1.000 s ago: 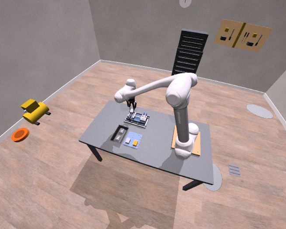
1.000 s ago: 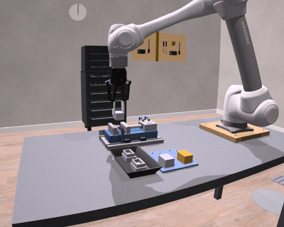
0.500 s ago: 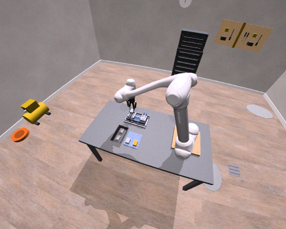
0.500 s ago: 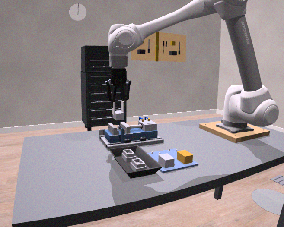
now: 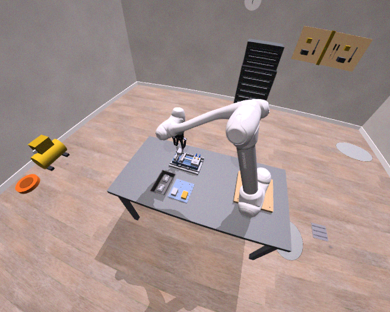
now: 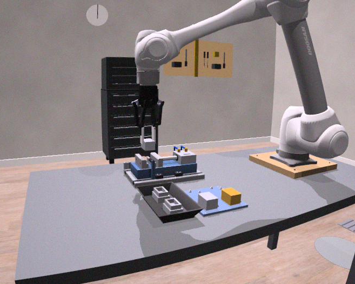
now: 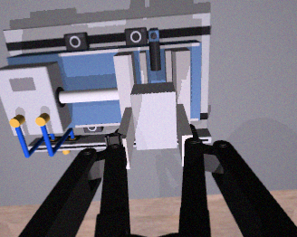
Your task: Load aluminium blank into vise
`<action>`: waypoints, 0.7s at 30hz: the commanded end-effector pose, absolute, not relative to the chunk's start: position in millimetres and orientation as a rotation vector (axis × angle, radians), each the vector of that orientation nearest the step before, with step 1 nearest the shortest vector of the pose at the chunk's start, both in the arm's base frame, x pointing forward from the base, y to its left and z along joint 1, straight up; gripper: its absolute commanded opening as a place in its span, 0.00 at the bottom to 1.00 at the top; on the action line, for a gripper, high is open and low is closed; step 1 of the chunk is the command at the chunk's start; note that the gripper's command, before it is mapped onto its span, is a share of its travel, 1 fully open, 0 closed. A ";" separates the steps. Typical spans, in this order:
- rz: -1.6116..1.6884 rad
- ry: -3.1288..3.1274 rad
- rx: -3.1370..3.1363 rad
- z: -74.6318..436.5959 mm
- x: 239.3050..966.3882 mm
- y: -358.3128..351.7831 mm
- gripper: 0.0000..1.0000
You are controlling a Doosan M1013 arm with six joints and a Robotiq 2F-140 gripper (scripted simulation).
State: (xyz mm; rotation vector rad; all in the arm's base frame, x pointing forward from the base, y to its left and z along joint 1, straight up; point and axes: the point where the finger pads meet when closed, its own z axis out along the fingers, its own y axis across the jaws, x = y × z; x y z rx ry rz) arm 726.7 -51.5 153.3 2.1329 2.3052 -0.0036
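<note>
My gripper (image 6: 147, 137) is shut on a plain aluminium blank (image 7: 155, 118) and holds it a short way above the vise (image 6: 163, 167). The blank also shows in the exterior view (image 6: 147, 143). In the wrist view the blank hangs over the narrow opening (image 7: 156, 61) between the two jaws, where the dark work stop rod (image 7: 155, 52) reaches in. Two finished parts (image 6: 160, 193) (image 6: 172, 204) lie pocket up in the dark outfeed tray (image 6: 171, 204). One aluminium blank (image 6: 207, 200) and one brass blank (image 6: 230, 195) lie flat on the blue infeed plate (image 6: 220, 201).
The vise's piston rod (image 7: 88, 96) and the block with two blue hoses (image 7: 32, 101) lie beside the opening. The arm's base (image 6: 306, 143) stands on a wooden plate at the table's right. A black drawer cabinet (image 6: 119, 106) stands behind the table.
</note>
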 end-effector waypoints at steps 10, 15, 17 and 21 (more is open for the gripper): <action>-0.004 2.305 2.133 150.4 726.6 -51.4 0.00; -0.004 2.304 2.134 147.6 726.6 -51.3 0.00; -0.004 2.304 2.134 146.2 726.7 -51.3 0.00; -0.004 2.304 2.134 143.4 726.7 -51.2 0.00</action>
